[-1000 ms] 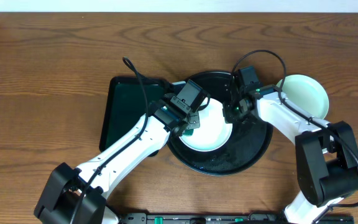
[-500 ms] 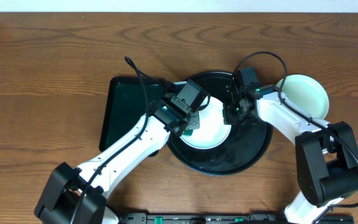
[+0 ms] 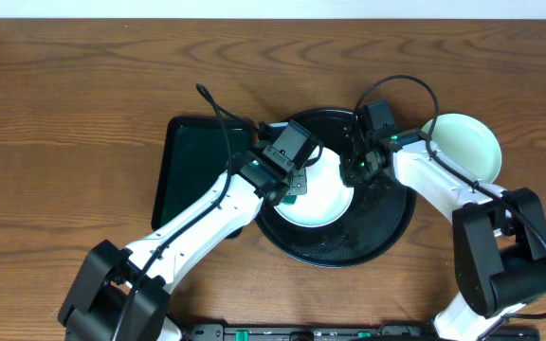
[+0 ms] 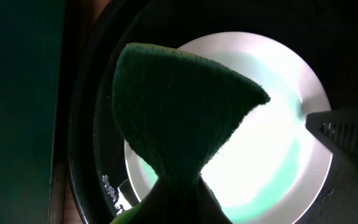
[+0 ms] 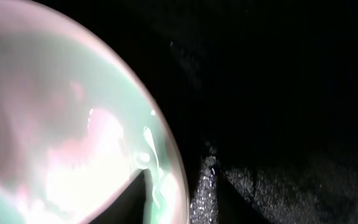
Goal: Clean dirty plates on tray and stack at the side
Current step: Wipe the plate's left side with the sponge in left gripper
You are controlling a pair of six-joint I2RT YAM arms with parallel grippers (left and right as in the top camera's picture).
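The left arm (image 3: 197, 223) and the right arm (image 3: 439, 172) had white shells between chunky black joints. A thin black cable (image 3: 218, 118) looped off each wrist, beside a small green light (image 3: 254, 169). The left gripper (image 3: 294, 188) and right gripper (image 3: 354, 172) were black.
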